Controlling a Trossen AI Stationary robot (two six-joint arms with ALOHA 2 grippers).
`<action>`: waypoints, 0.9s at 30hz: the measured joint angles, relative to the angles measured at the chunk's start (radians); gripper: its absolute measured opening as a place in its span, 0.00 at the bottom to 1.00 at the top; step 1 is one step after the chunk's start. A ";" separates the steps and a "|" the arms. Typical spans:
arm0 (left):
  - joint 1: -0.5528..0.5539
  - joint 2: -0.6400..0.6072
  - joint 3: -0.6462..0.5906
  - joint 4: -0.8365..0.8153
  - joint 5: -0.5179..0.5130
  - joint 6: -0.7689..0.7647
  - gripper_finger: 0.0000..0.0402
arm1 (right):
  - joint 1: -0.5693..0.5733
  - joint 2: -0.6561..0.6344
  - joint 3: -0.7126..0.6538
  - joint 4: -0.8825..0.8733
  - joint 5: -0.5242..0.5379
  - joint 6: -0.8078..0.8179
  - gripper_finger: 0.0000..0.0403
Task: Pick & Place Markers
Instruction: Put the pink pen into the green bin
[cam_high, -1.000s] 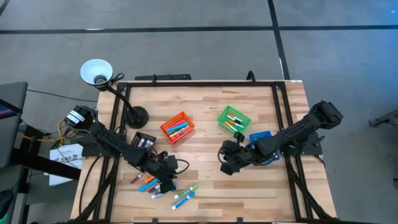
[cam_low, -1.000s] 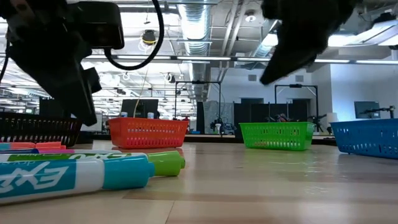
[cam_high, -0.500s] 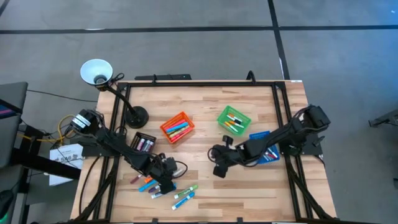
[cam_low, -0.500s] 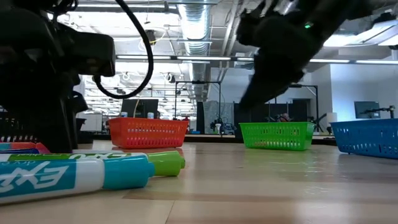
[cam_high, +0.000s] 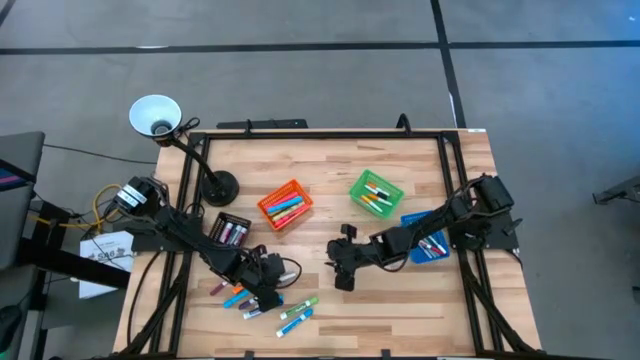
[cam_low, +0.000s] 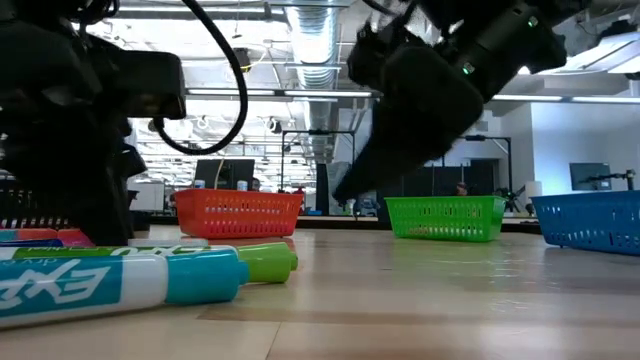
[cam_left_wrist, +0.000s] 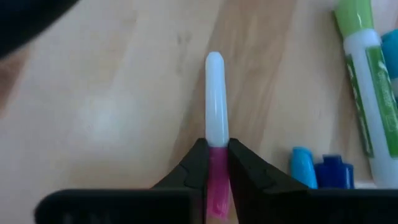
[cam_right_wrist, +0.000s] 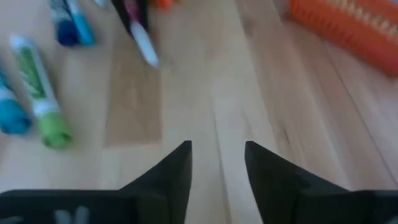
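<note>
L gripper is down among the loose markers near the table's front-left, fingers pinched narrow on a thin pink marker w/ a white cap; the cap end sticks out past the fingertips over the light wooden slat table. Just beside it lie a green-and-white marker and a blue marker, apart from the fingers.

R gripper hangs above bare wood mid-table, fingers parted w/ a clear gap, nothing between them, touching nothing. From its wrist cam the loose markers lie ahead, orange mesh bin off to one side.

More markers sit in the orange bin, green bin, blue bin and black bin
</note>
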 joint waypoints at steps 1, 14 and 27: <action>0.000 0.001 -0.001 0.005 -0.021 0.000 0.09 | 0.000 0.000 0.000 0.027 -0.007 -0.012 0.37; 0.054 0.004 -0.004 0.319 -0.129 0.249 0.10 | 0.020 -0.001 0.001 0.216 -0.126 -0.153 0.45; 0.077 0.002 -0.003 0.425 -0.121 0.423 0.11 | 0.016 -0.001 0.001 0.211 -0.126 -0.155 0.37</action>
